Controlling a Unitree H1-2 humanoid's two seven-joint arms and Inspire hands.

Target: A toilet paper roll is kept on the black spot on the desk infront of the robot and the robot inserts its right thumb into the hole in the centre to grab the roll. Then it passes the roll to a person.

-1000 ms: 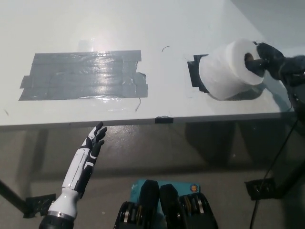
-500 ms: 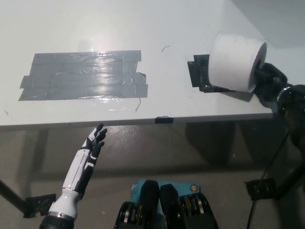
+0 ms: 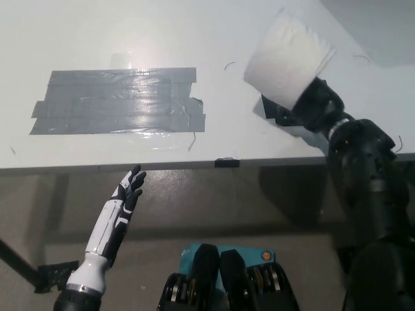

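Roll (image 3: pixel 288 55) is off the table (image 3: pixel 130 32) and in the air, carried on your right hand (image 3: pixel 318 107), above and just beyond the black spot (image 3: pixel 275 111) it belongs to. It looks blurred, so read its edges loosely.

Right hand fingers are closed on the roll from its near end. Where the thumb sits is hidden behind the paper, so you cannot confirm from this view that it is in the centre hole. The black arm comes up from the lower right, with the hand right over the tape mark.

Left hand (image 3: pixel 123 204) rests low at the lower left, below the table edge, fingers spread and holding nothing.

Handling judgement:
- Light and soft. Paper crushes under squeeze, so a hard clamp on the outer wall will dent it.
- The cardboard core is the stiff part. Thumb through the hole with the fingers on the outside is the right hold.
- Loose tail could unwind if you swing fast. No tail is visible here.
- A roll hung on one thumb can pivot or slide off if the wrist tips down.

Grey tape patch (image 3: pixel 120 100) sits well apart to the left and is not involved. No person is in view yet, so the handover target is unknown.
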